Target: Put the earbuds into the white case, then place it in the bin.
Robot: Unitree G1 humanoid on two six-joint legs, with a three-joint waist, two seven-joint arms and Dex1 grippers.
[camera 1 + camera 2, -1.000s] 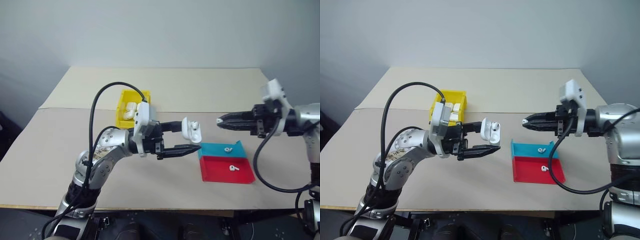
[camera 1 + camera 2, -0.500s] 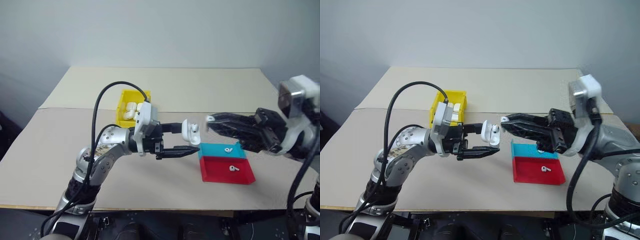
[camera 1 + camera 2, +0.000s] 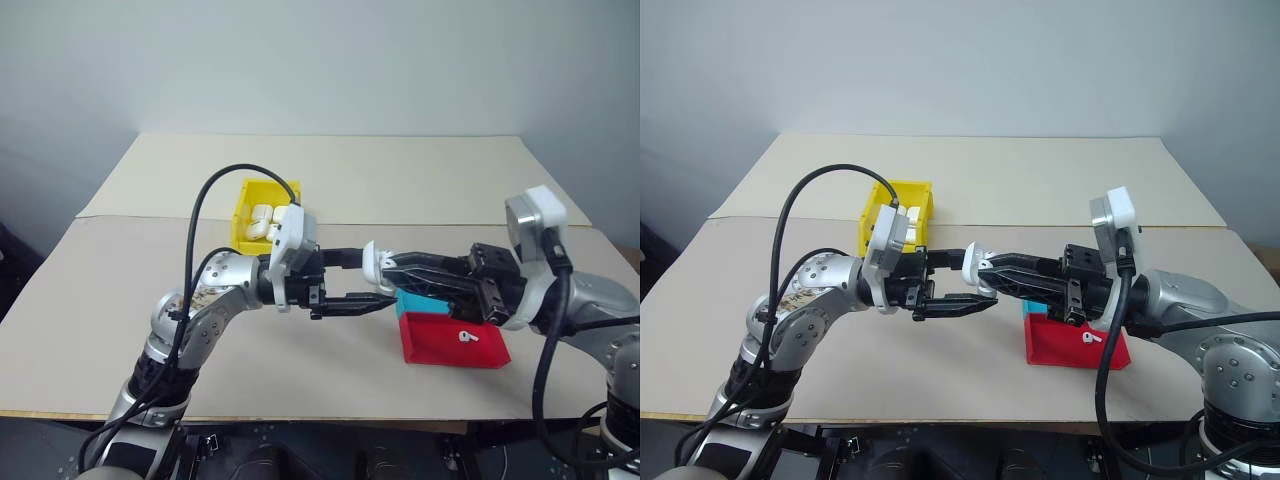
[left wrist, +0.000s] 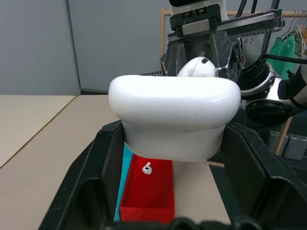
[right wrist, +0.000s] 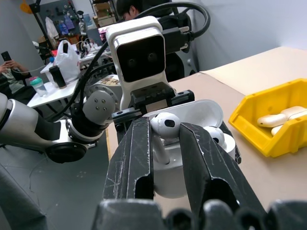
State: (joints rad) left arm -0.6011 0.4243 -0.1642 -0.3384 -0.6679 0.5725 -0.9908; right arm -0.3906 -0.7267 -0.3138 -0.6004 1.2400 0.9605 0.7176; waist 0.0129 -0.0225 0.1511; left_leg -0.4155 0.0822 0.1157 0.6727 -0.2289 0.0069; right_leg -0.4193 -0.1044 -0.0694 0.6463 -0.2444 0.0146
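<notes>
My left gripper (image 3: 376, 278) is shut on the white case (image 4: 175, 117) and holds it in the air with its lid flipped open. My right gripper (image 3: 388, 272) is shut on an earbud (image 5: 166, 124), right at the case's open mouth, with the stem pointing down into it. A second earbud (image 5: 214, 135) sits in the case beside it. Another earbud (image 3: 465, 336) lies in the red tray (image 3: 440, 350). The yellow bin (image 3: 244, 214) stands on the table behind my left arm.
White cases (image 3: 262, 218) lie in the bin. The teal tray (image 3: 410, 301) sits behind the red one, mostly hidden by my right gripper. In the right wrist view, people (image 5: 9, 64) and cluttered tables show beyond the table.
My right gripper has swung left with the earbud, from well apart to the case's open mouth. My left gripper has kept the case in place.
</notes>
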